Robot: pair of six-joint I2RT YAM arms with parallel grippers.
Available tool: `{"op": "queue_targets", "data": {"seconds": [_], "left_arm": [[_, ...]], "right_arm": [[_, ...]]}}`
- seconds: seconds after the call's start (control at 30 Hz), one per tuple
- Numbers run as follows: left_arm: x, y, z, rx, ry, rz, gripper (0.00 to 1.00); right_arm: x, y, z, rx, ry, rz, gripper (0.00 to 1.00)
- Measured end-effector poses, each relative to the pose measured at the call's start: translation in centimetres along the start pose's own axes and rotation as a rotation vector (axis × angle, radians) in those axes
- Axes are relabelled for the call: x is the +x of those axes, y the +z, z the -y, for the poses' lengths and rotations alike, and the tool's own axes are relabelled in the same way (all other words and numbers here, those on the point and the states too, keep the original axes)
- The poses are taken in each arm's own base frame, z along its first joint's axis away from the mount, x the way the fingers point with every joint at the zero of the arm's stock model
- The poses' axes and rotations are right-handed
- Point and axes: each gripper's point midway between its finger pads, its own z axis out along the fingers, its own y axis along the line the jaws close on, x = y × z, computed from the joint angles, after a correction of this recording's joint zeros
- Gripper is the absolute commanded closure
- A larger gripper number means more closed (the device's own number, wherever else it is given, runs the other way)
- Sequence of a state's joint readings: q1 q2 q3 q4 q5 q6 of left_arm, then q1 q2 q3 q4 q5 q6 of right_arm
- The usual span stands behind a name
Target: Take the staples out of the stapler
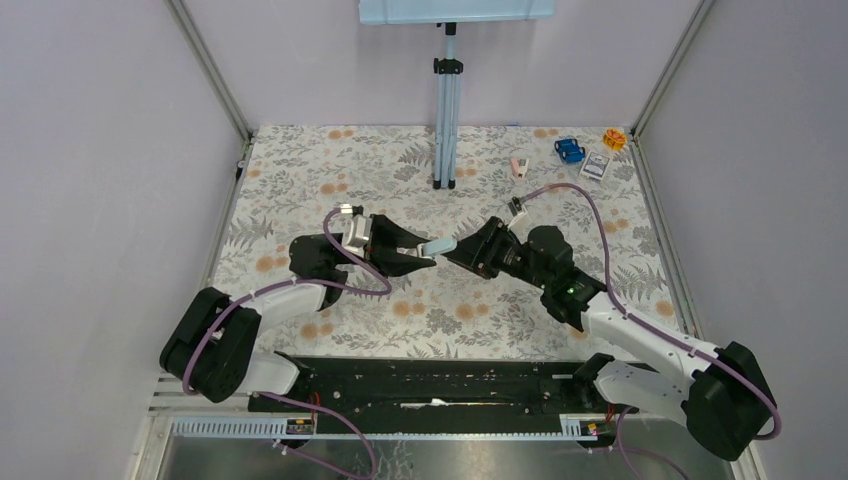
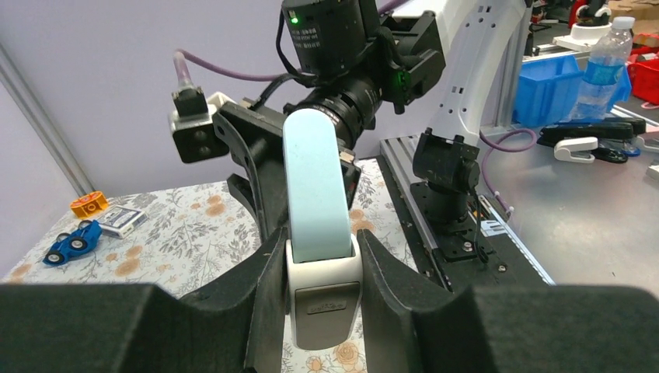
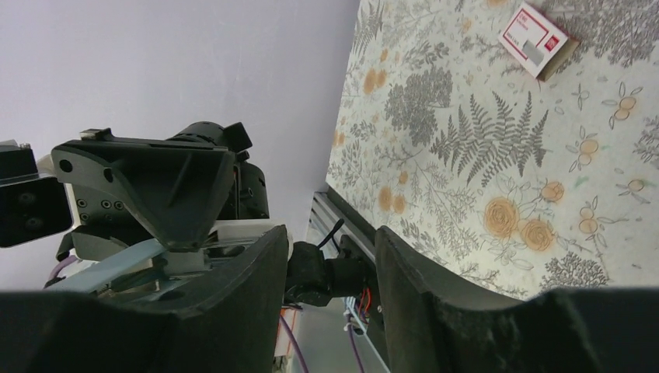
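- The left gripper (image 1: 403,254) is clamped on the stapler (image 1: 438,246). In the left wrist view its fingers (image 2: 266,287) press both sides of the white base.
- The stapler is held in the air above the cloth (image 1: 300,180), near the table's middle. Its pale blue top points toward the right arm.
- A pole (image 1: 446,110) stands on the cloth behind the stapler, well apart from it.
- The right gripper (image 1: 470,250) sits at the stapler's free end with its jaws apart. In the right wrist view the stapler lies outside them, beside one finger (image 3: 249,287).
- In the far right corner lie a pale clip (image 1: 519,165), a toy car (image 1: 569,150), a box (image 1: 595,167) and an orange block (image 1: 614,138).
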State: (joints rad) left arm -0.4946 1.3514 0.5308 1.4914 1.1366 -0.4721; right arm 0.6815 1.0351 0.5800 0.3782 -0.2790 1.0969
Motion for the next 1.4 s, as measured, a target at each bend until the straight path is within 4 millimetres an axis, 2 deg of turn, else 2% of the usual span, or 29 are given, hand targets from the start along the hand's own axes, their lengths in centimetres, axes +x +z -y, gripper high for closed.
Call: {"op": "queue_targets", "data": {"seconds": [0.1,0.27,0.5,0.73,0.9,1.4], "left_arm": [[-0.2,0.0,-0.3,-0.019,-0.001,0.01,1.0],[-0.5,0.1,-0.5,-0.032,-0.001,0.02,1.0],[-1.6,0.1,0.0,-0.026,0.018,0.034,1.0],[-1.6,0.1,0.0,-0.025,0.015,0.034,1.0],[-1.6,0.1,0.0,-0.025,0.014,0.034,1.0],[-1.6,0.5,0.5,-0.01,0.008,0.036,1.0]], "right_arm": [[0.4,0.2,0.2,0.005,0.032,-0.025,0.49],[0.4,0.1,-0.6,-0.012,0.054,-0.028,0.48],[0.1,-1.1,-2.7,-0.067,0.013,-0.027,0.33],[0.4,-1.1,-4.7,-0.114,-0.056,-0.088,0.32],[0.6,-0.9,-4.5,-0.11,-0.068,-0.1,0.35],[1.1,0.0,-3.5,-0.083,-0.058,-0.14,0.33]]}}
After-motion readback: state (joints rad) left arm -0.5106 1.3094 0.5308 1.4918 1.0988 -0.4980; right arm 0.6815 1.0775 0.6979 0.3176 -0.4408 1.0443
